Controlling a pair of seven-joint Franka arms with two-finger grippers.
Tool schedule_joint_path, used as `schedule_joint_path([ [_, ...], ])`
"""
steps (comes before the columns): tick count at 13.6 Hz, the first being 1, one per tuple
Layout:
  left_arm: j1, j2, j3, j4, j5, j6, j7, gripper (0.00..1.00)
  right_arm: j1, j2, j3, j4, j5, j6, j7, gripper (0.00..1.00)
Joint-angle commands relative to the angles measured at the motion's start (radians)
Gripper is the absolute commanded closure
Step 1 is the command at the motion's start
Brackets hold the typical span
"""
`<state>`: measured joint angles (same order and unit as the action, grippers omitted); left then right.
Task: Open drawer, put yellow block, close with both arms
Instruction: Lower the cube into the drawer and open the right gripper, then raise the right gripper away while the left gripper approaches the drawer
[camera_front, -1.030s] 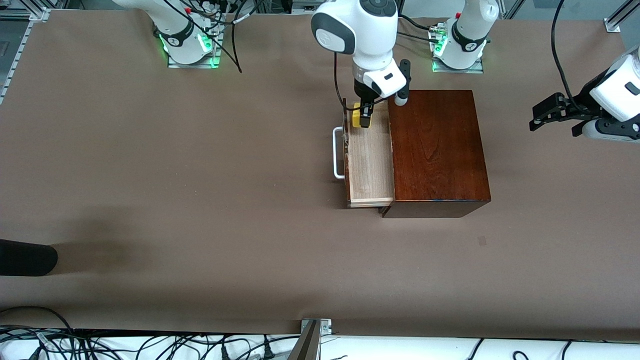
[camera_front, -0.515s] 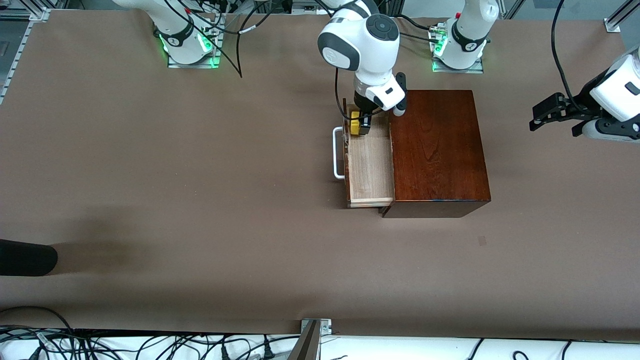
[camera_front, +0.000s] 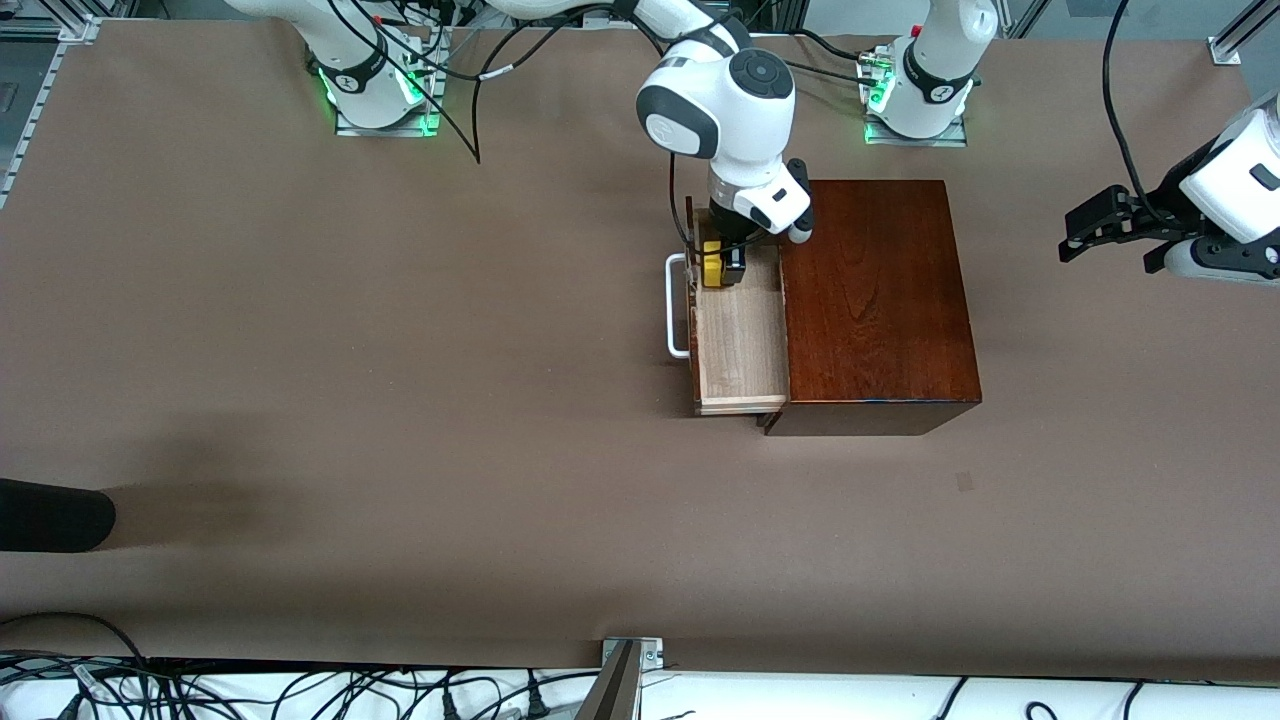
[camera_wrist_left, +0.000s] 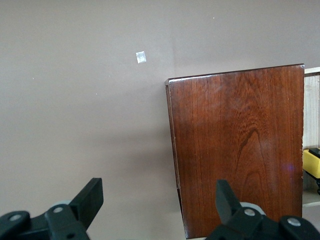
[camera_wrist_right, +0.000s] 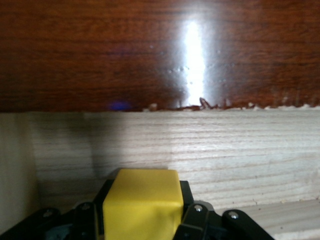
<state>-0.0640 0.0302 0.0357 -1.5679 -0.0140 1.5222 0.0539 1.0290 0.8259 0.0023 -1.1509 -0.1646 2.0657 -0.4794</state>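
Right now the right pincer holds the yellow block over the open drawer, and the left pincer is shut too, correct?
Not quite. The right pincer does hold the yellow block over the open drawer, but the left wrist view shows the left pincer open.

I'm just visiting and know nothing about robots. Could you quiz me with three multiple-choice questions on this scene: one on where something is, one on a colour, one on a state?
1. Where is the yellow block?
A. on top of the wooden box
B. held by the right gripper in the open drawer
C. lying on the bare table

2. What colour is the drawer's handle?
A. white
B. black
C. yellow

3. How is the left gripper standing?
A. shut on the block
B. gripping the handle
C. open and holding nothing, over the table toward the left arm's end

Answers:
1. B, since the right wrist view shows the block between the black fingers, low against the pale wood lining.
2. A, a white bar on the drawer's front.
3. C, since the left wrist view shows its fingers spread with nothing between them.
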Motion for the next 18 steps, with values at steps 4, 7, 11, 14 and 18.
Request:
schedule_joint_path([
  [4,0.006,0.002,-0.002,0.020,-0.014,-0.016,0.009,0.00,-0.001,0.035,-0.004,0.034,-0.016,0.002,-0.056,1.00],
  [7,0.006,0.002,-0.002,0.020,-0.014,-0.016,0.009,0.00,-0.001,0.038,-0.004,0.037,-0.023,0.004,-0.054,0.04],
  [11,0.007,0.002,-0.002,0.020,-0.014,-0.016,0.011,0.00,-0.013,-0.010,-0.007,0.045,0.016,-0.013,-0.048,0.00],
  [14,0.007,0.002,-0.002,0.020,-0.014,-0.014,0.011,0.00,-0.036,-0.111,-0.004,0.045,0.051,-0.015,-0.047,0.00],
  [18,0.012,0.005,-0.002,0.022,-0.015,-0.011,0.011,0.00,-0.041,-0.221,-0.095,0.042,0.056,-0.111,-0.047,0.00],
])
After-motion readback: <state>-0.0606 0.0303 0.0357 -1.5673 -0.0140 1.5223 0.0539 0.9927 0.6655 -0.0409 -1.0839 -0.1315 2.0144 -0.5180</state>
